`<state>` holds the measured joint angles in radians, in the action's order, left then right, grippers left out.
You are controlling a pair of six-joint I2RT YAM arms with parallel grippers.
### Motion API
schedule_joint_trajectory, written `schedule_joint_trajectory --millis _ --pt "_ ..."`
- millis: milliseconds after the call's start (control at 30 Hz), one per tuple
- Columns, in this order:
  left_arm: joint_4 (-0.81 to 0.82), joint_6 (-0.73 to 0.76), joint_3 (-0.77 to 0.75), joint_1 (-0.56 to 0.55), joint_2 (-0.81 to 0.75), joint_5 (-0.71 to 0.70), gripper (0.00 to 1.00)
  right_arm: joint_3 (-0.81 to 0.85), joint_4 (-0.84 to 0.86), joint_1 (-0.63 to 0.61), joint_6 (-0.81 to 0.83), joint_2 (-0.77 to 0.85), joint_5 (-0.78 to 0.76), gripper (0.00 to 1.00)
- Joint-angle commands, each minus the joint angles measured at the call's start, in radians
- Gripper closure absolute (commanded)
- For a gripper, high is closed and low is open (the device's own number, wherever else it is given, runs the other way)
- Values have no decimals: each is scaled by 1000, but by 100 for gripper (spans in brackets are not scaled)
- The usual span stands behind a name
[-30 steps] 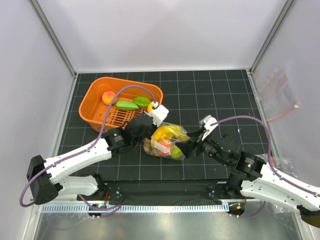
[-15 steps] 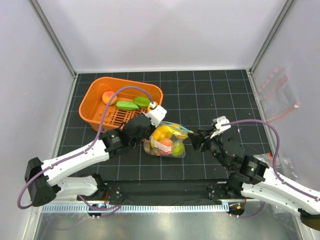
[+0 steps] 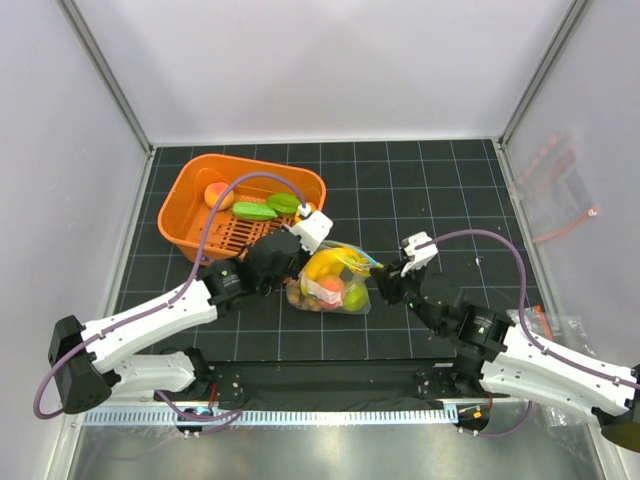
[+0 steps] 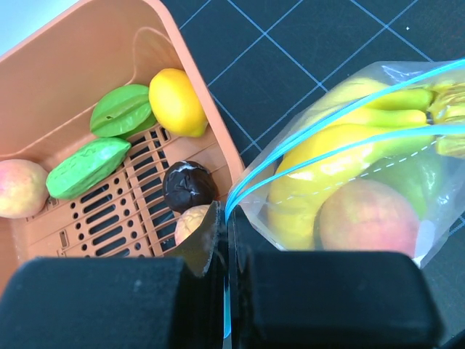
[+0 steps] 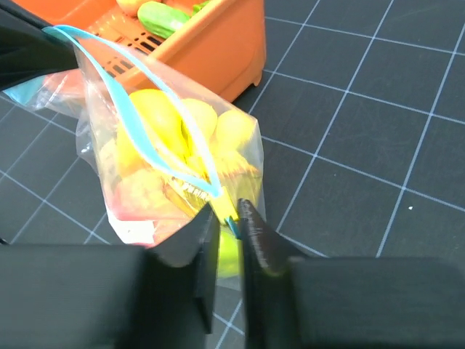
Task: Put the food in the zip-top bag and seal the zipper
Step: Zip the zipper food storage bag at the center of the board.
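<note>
The zip-top bag (image 3: 330, 283) rests on the black mat between my two arms. Through its clear plastic I see food: a yellow banana (image 4: 341, 145) and a peach (image 4: 367, 218). My left gripper (image 4: 227, 218) is shut on the bag's left corner, clamping the end of the teal zipper (image 4: 327, 131). In the top view that left gripper (image 3: 297, 263) is just beside the orange basket. My right gripper (image 5: 229, 218) is at the bag's right corner. Its jaws stand a narrow gap apart with the zipper's (image 5: 73, 33) far end between them. The zipper's two strands still stand apart.
The orange slotted basket (image 3: 180, 190) sits behind and left of the bag. It holds a lemon (image 4: 176, 102), green pieces (image 4: 87, 166), a peach (image 4: 18, 187) and a dark brown piece (image 4: 187, 185). A clear bag with a pink-red strip (image 3: 560, 200) hangs on the right wall.
My right gripper drew back from the bag's right side, then came in again at its right corner while its jaws narrowed from wide to almost shut. The left arm has held still.
</note>
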<state>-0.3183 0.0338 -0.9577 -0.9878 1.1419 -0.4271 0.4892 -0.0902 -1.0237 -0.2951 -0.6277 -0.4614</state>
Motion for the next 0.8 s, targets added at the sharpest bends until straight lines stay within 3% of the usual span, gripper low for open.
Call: schedule_joint_trajectory --millis 0,67,167,267,367,400,500,767 --pt "73 2 -1 5 -42 -27 99 9 69 -4 -21 9 0 81" --pt "74 3 -1 1 -47 -29 100 3 64 -6 -35 28 -11 84" --pt "76 5 -3 -3 -50 -29 99 -3 69 -6 -33 68 -2 99" --pt "64 28 -16 -17 -48 -18 98 2 64 -6 -16 100 27 99" --pt "47 69 -32 -35 -54 16 72 25 41 -6 -1 114 75 99" --pt "47 83 -33 -47 -60 63 54 31 37 -6 11 114 96 99" --pt "45 126 -39 -64 -82 145 31 58 14 -6 34 97 174 99" --pt "-28 115 -139 -92 -107 382 24 112 -39 -6 68 48 316 99"
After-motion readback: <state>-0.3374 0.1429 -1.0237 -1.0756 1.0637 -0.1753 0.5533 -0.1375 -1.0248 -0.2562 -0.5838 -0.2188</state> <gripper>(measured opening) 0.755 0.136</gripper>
